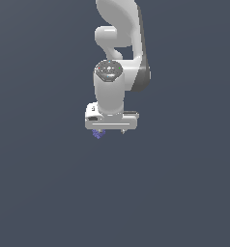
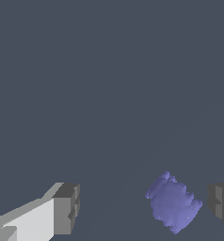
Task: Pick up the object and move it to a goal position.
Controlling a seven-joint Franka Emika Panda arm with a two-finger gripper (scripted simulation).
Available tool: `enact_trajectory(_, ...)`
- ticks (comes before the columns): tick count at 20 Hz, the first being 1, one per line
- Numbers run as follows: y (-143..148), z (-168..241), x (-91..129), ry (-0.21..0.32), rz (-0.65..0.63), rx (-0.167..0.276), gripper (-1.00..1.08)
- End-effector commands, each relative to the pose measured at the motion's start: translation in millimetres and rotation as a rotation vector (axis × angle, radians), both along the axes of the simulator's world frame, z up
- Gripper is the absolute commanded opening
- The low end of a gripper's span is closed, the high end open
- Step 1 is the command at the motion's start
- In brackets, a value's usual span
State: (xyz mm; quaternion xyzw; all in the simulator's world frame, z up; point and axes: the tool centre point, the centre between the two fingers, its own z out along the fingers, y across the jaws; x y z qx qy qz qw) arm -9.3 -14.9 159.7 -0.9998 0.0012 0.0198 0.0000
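white panda arm (image 1: 118, 53) is pointing straight down over a plain dark grey floor (image 1: 44, 193), ending in the white gripper (image 1: 110, 131) head. the object (image 1: 97, 133), a tiny violet-blue bumpy lump, is peeking out just under the gripper head, toward the exterior view's left end of it, only partly showing there. in the wrist view the gripper (image 2: 144, 207) fingers are sitting spread wide: one grey pad (image 2: 67, 208) on a white finger is well away from the object (image 2: 173, 203), the other grey pad (image 2: 221, 205) is sitting just beside the object with a thin gap showing. the object is lying between the two pads, off centre, closer to that second pad, touching neither one. cannot tell from either view whether the lump is resting on the floor or hanging above it
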Motion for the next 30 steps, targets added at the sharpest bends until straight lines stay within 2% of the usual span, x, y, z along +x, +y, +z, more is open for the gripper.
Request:
enact_trajectory(1, 0.0, 0.0, 0.0, 0.0, 0.0, 0.0, 1.0)
enact_trajectory(10, -15.5, 12.2, 1.6, -0.028, -0.019, -0.002, 1.0)
enact_trajectory(17, -16.3, 12.0, 1.3, -0.029, -0.015, -0.002, 1.0)
enact_trajectory(30, -30.4, -3.4, -12.6, -0.03, 0.147, 0.0, 1.0)
